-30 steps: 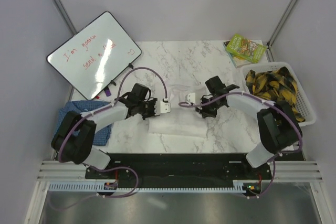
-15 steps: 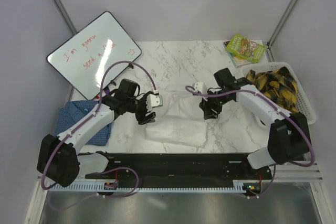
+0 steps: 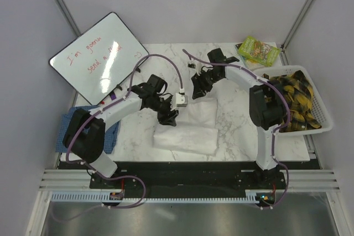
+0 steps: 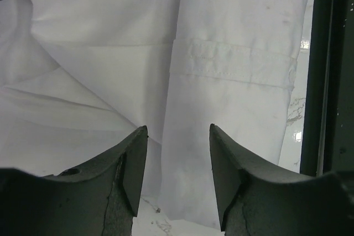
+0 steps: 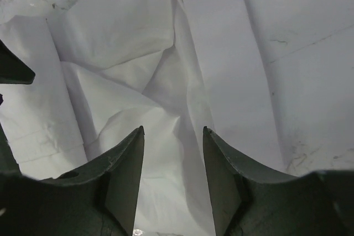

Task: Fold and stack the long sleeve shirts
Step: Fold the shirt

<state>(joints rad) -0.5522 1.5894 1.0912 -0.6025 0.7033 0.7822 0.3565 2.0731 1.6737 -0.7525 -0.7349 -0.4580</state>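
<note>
A white long sleeve shirt (image 3: 188, 131) lies partly folded on the marble table, its near part a flat band and its far part rumpled. My left gripper (image 3: 168, 116) hovers over its left edge, open and empty; in the left wrist view (image 4: 178, 128) a sleeve cuff (image 4: 232, 67) lies flat below the jaws. My right gripper (image 3: 197, 89) hangs over the shirt's far edge, open and empty, with loose white folds (image 5: 160, 87) under it in the right wrist view (image 5: 173, 129). The blue checked shirt (image 3: 113, 136) lies at the table's left, mostly hidden by the left arm.
A whiteboard (image 3: 99, 56) leans at the far left. A green book (image 3: 258, 49) lies at the far right corner. A white basket (image 3: 323, 120) holding yellow and black cloth stands on the right. A black rail (image 3: 188, 172) runs along the near edge.
Both grippers were shut on the white shirt and have opened and let go of it. The right gripper has swung toward the far side; the left has risen and moved slightly right.
</note>
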